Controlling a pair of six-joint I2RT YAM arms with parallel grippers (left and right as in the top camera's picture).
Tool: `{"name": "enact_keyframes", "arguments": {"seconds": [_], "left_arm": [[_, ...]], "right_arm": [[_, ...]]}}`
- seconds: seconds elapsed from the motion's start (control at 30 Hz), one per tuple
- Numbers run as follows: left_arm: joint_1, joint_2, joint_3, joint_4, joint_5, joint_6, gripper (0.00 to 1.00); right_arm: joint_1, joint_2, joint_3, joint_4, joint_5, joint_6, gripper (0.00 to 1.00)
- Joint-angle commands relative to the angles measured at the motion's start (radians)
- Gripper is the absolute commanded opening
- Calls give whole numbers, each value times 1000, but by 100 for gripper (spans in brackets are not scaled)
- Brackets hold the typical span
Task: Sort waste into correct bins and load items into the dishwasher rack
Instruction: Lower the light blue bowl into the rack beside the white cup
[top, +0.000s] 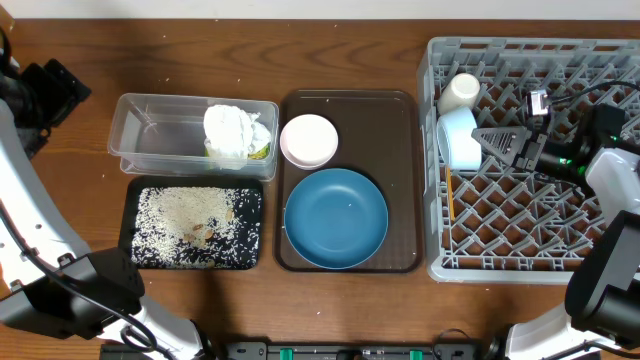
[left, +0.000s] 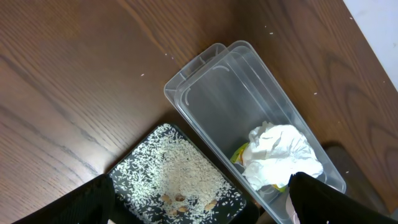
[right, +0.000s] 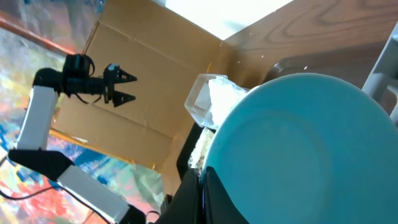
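My right gripper (top: 480, 140) is shut on the rim of the small light-blue dish (top: 460, 138), which stands on edge in the grey dishwasher rack (top: 500, 270) beside the cream cup (top: 460, 92). The right wrist view is mostly filled by that dish (right: 298, 149), with the fingertips (right: 202, 180) pinched at its edge. Chopsticks (top: 449, 195) lie in the rack. My left gripper (left: 202, 208) hangs open, high over the bare wood left of the clear tub, at the table's far left (top: 60, 88). The clear tub (top: 160, 135) holds white napkins (top: 235, 130) and a yellow-green wrapper (top: 258, 152).
A brown serving tray (top: 400, 180) in the middle carries the dark-blue plate (top: 335, 218) and the pinkish-white bowl (top: 308, 140). The black tray (top: 135, 225) sits just in front of the tub. A few brown bits (left: 186, 199) lie among the rice.
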Motion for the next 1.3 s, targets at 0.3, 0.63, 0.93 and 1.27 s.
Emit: {"name": "enact_keyframes", "arguments": {"seconds": [0.3, 0.63, 0.93, 1.27], "left_arm": [[3, 6, 5, -3, -5, -2, 92], [3, 6, 5, -3, -5, -2, 92], [3, 6, 5, -3, -5, -2, 92], [3, 6, 5, -3, -5, -2, 92]], "right_arm": [[-27, 7, -14, 201, -38, 155, 2], [-16, 6, -14, 318, 248, 637, 1], [39, -20, -10, 397, 377, 737, 1], [55, -36, -11, 591, 159, 872, 1]]}}
